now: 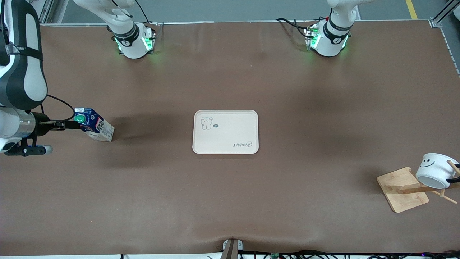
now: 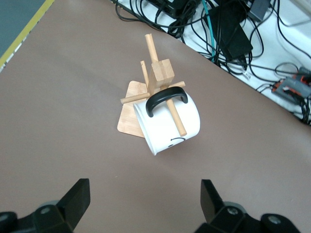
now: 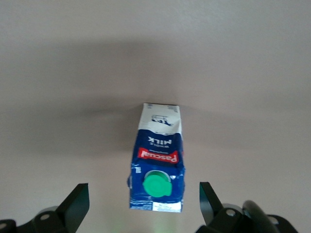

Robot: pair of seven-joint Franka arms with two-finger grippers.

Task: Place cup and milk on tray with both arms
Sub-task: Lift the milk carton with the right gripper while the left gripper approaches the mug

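Observation:
The milk [image 1: 95, 126], a dark-blue carton with a green cap, stands on the table toward the right arm's end. My right gripper [image 1: 68, 125] is over its top, open, fingers wide on either side and not touching it [image 3: 143, 194]. The carton [image 3: 158, 160] shows between them. The white smiley cup [image 1: 435, 169] hangs tilted on a peg of a wooden rack toward the left arm's end. My left gripper [image 2: 144, 189] is open and empty, above the table short of the cup [image 2: 167, 124]; it is out of the front view. The cream tray [image 1: 230, 138] lies bare mid-table.
The wooden rack [image 1: 401, 190] has a flat base and pegs sticking out; one peg passes through the cup's dark handle [image 2: 165, 97]. Cables and power bricks [image 2: 228, 29] lie off the table edge near the rack. Brown cloth covers the table.

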